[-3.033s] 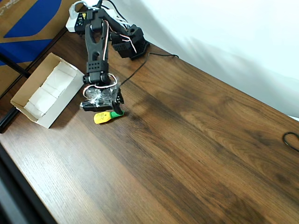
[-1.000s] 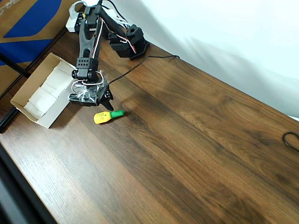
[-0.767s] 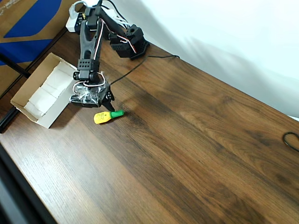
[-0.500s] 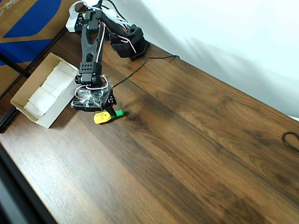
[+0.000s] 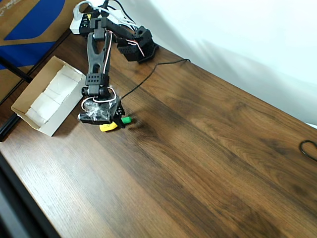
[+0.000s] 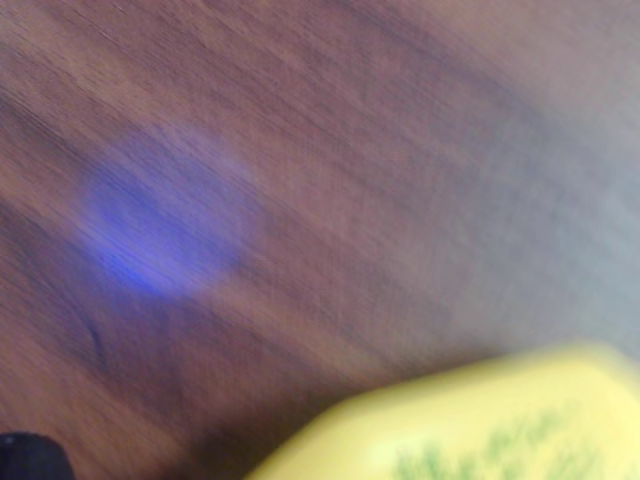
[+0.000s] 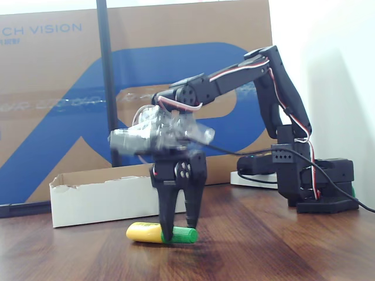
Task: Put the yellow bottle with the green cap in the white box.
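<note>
Two fingers (image 7: 166, 218) of the gripper (image 7: 177, 231) point straight down, spread astride the yellow bottle with the green cap (image 7: 161, 233) (label print unreadable); carton (image 7: 53, 88) behind reads "CH VISION".

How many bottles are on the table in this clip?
1. The bottle lies on its side on the table, right of the white box in the overhead view, with the open gripper straddling its cap end. The box's far wall hides no others.

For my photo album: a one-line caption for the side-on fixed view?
Open fingers straddle the lying yellow bottle, white box behind.
</note>
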